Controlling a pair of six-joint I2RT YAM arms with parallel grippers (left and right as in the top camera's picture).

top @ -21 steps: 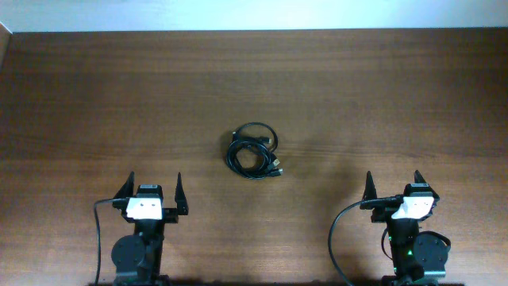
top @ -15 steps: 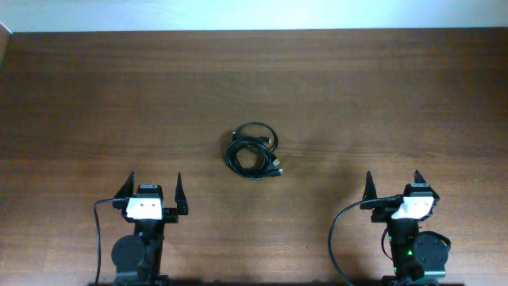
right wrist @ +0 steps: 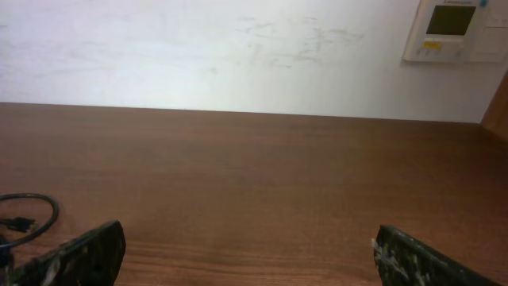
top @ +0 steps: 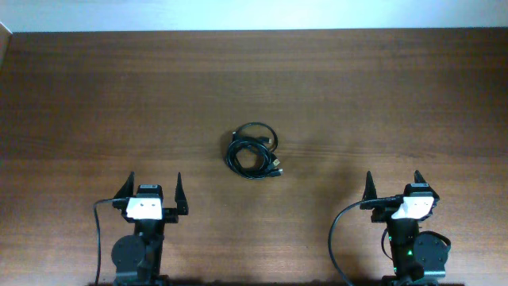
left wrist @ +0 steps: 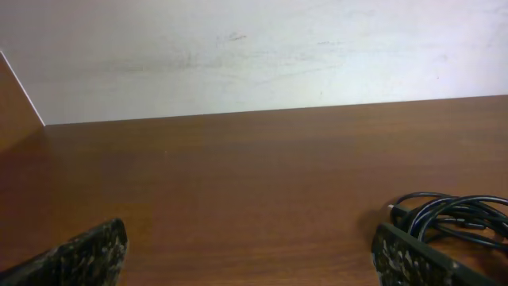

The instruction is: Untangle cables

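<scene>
The cables (top: pixel 253 152) lie as one small black tangle of thin looped cords at the middle of the wooden table (top: pixel 381 95). Part of the tangle shows at the right edge of the left wrist view (left wrist: pixel 456 216) and one loop at the left edge of the right wrist view (right wrist: pixel 24 218). My left gripper (top: pixel 152 189) is open and empty near the front edge, left of and nearer than the tangle. My right gripper (top: pixel 393 186) is open and empty at the front right, well apart from the tangle.
Thin black wires run from both grippers, one at the left gripper and one at the right gripper. A white wall (left wrist: pixel 254 56) stands behind the table's far edge. A wall panel (right wrist: pixel 452 30) hangs at the right.
</scene>
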